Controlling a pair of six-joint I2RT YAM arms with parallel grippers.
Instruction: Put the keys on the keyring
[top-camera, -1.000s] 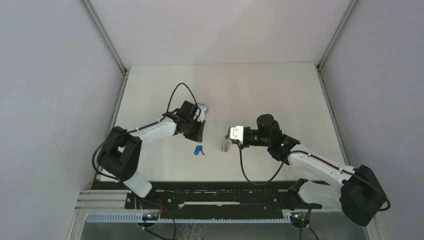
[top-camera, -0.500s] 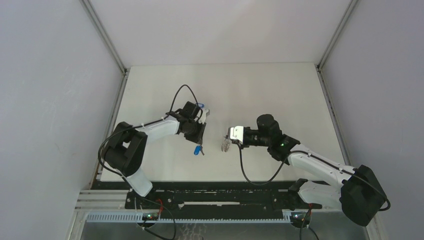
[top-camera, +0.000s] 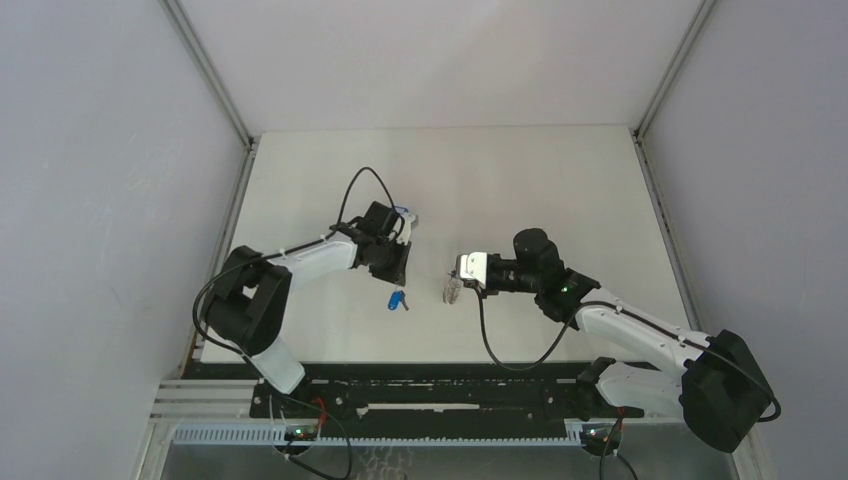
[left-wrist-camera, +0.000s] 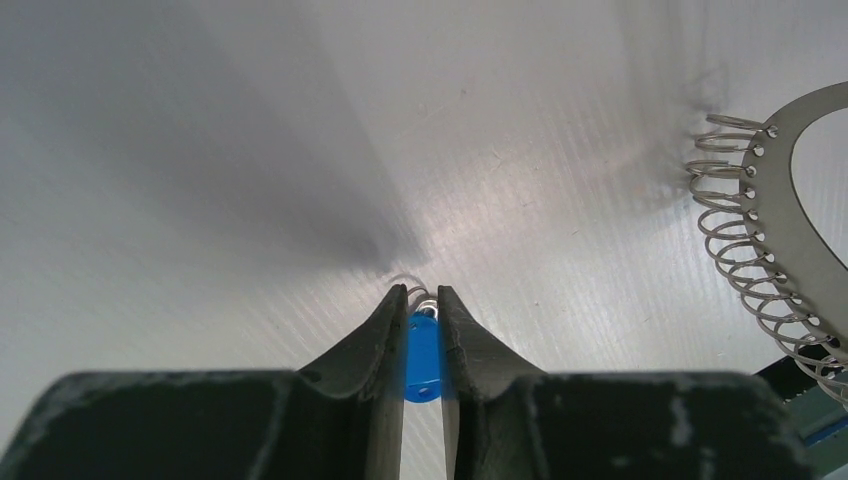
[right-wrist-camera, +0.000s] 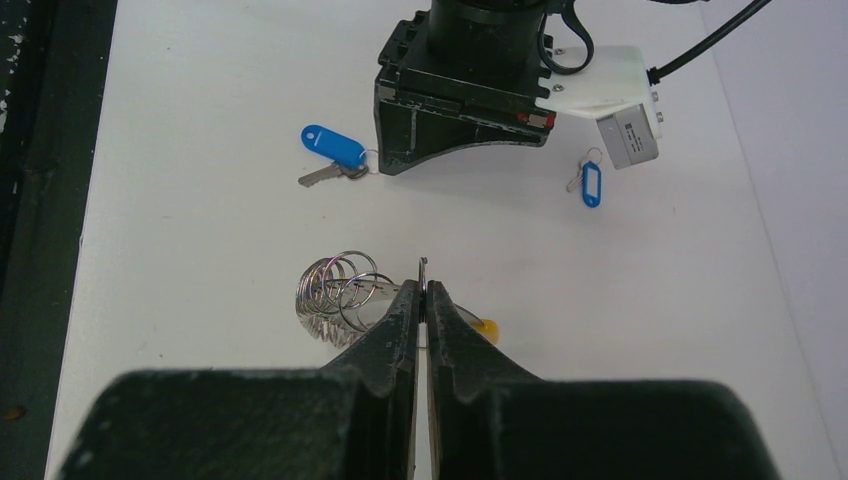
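Risking a slipped pick: the left pincer (left-wrist-camera: 422, 296) stands with its fingers narrowly parted. A small silver key with an oblong blue plastic tag (left-wrist-camera: 422, 355) fills the slot in the left wrist view, its little wire loop just past the tips. Cannot tell if the tag is actually clamped. The right wrist view shows a tagged key flat on the white counter (top-camera: 520, 180), left of middle toward the near edge, at the pincer's lower corner. An off-centre squeeze could flick or pivot the tag. The second blue-tagged key (right-wrist-camera: 591, 186) lies just beside the grey wrist camera (right-wrist-camera: 628, 140), on the far side, and a sweep could nudge it. The right pincer (right-wrist-camera: 424, 293) is closed on the thin band of the big silvery wire-loop keyring (right-wrist-camera: 335, 288), near the counter's middle. That edge-on hold may let it twist. The arms are near each other, so a bump is possible.
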